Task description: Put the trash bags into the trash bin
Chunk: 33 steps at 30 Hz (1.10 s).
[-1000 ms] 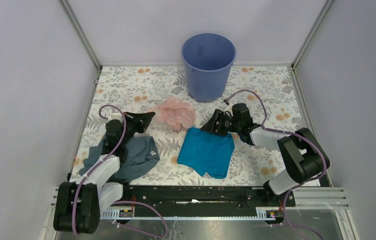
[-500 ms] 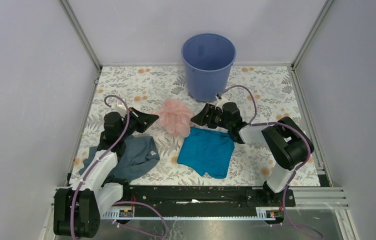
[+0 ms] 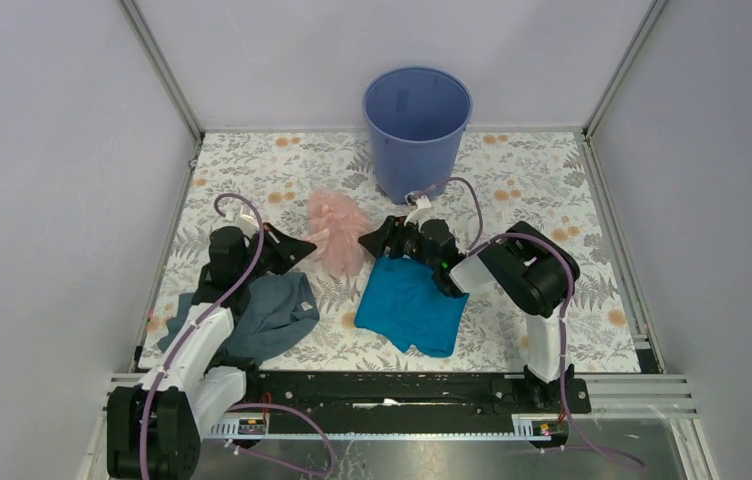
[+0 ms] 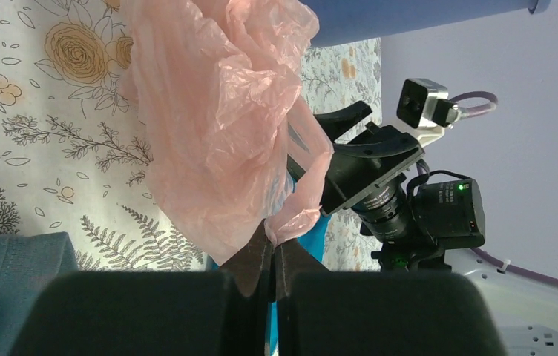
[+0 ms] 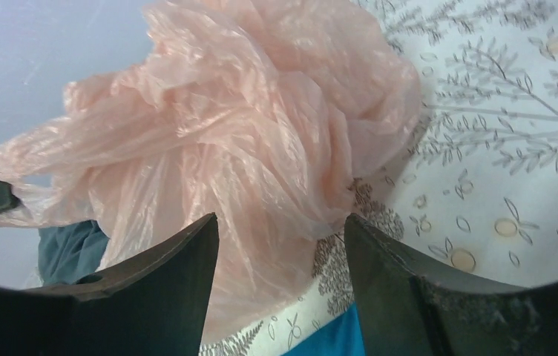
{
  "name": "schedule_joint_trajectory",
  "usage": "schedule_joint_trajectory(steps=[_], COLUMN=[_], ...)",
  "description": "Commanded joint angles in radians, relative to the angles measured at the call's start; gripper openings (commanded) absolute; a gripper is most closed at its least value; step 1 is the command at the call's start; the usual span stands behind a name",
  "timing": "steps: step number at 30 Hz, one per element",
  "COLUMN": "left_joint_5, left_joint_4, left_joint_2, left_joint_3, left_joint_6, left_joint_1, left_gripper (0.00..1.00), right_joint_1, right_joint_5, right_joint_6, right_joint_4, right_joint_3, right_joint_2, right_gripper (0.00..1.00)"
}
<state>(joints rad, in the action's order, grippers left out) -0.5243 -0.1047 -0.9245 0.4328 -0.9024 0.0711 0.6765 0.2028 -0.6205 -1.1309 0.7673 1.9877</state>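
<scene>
Beyond both pincers, at the far edge of the table [image 3: 552, 190], I have the trash bin [image 3: 417, 130] standing upright with its mouth open. It is nearer my right pincer [image 3: 377, 240] than my left pincer [image 3: 302, 247]. Just on the near side of the right pincer lies the teal cloth [image 3: 412, 305], and the grey cloth [image 3: 267, 315] lies under the left forearm.

Between the two pincers sits the crumpled pink trash bag [image 3: 337, 230], part of it resting on the table and well short of the bin. My left pincer is clamped together on a thin fold at the bag's edge. I judge this holds the film taut and raised so the other side can get a bite. My right pincer has its jaws apart with the bulk of the bag just ahead of them, and it grips nothing.

Both arms reach low and forward, wrists turned inward, so the pincers face each other across the bag.
</scene>
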Motion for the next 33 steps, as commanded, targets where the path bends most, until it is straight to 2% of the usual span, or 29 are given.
schedule_joint_trajectory(steps=[1,4,9,10,13,15,16,17,18,19,20,21,23,26,28,33], left_joint_5=[-0.051,-0.094,-0.164,-0.185,-0.265,-0.349,-0.384,-0.405,-0.413,-0.406,-0.396,-0.375,-0.284,-0.098,0.032,0.220], left_joint_4=[-0.062,-0.070,-0.083,-0.087,-0.129,-0.293,-0.392,-0.513,-0.629,-0.735,-0.830,-0.891,-0.940,-0.860,-0.720,-0.436], left_joint_2=[-0.010,0.000,0.041,0.045,0.048,0.041,0.034,0.026,0.017,0.004,-0.011,-0.026,-0.050,-0.019,0.030,0.100], left_joint_3=[0.050,0.072,0.103,0.110,0.129,0.114,0.097,0.078,0.057,0.042,0.032,0.030,0.038,0.044,0.072,0.193], left_joint_6=[0.022,0.013,0.015,0.019,0.001,-0.086,-0.167,-0.254,-0.342,-0.429,-0.498,-0.564,-0.660,-0.752,-0.749,-0.701], left_joint_1=[-0.002,-0.002,-0.002,-0.002,-0.002,-0.001,-0.001,0.001,0.005,0.011,0.018,0.030,0.054,0.092,0.125,0.192], left_gripper=[0.00,0.00,0.00,0.00,0.00,0.00,0.00,0.00,0.00,0.00,0.00,0.00,0.00,0.00,0.00,0.00], right_joint_1=[0.003,0.003,0.003,0.003,0.003,0.003,0.004,0.003,0.003,0.003,0.002,0.000,-0.010,-0.012,-0.012,-0.012], right_joint_5=[0.052,0.087,0.117,0.110,0.074,0.051,0.030,0.009,-0.007,-0.017,-0.028,-0.043,-0.059,-0.073,-0.084,-0.088], right_joint_6=[0.062,0.070,0.072,0.074,0.067,0.045,0.027,0.009,0.001,-0.002,-0.009,-0.010,0.006,0.062,0.085,0.077], right_joint_4=[-0.220,-0.236,-0.216,-0.209,-0.139,-0.108,-0.056,0.031,0.108,0.163,0.212,0.275,0.483,0.672,0.763,0.827], right_joint_3=[0.042,0.071,0.113,0.113,0.089,0.036,0.015,-0.001,-0.020,-0.055,-0.096,-0.123,-0.140,-0.182,-0.211,-0.280], right_joint_2=[0.046,0.074,0.083,0.079,0.008,-0.076,-0.122,-0.176,-0.230,-0.293,-0.355,-0.416,-0.532,-0.688,-0.776,-0.921], right_gripper=[0.69,0.68,0.51,0.45,0.19,0.07,0.06,0.07,0.13,0.30,0.43,0.51,0.56,0.64,0.68,0.80])
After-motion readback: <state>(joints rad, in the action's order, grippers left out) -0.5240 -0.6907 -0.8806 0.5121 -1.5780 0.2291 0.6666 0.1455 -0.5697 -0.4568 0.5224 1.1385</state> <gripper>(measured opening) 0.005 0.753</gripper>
